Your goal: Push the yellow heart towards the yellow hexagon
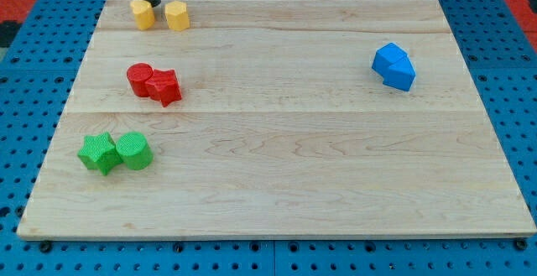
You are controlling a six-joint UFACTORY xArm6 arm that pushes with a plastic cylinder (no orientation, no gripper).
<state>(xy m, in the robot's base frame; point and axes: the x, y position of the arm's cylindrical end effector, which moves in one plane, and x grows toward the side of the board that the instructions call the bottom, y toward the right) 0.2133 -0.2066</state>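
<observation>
- My tip (150,1), a bare rod with no pincer to open or close, stands at the desk's (277,142) top-left.
- The yellow heart (143,13) lies just below-left of my tip, apparently touching.
- The yellow hexagon (177,15) sits just right of the heart.

On the wooden counter (319,167): a red cylinder (139,79) touching a red star (165,86), a green star (99,153) touching a green cylinder (134,150), two touching blue blocks (394,66)

Red blocks (154,83) below yellow pair (159,14)
</observation>
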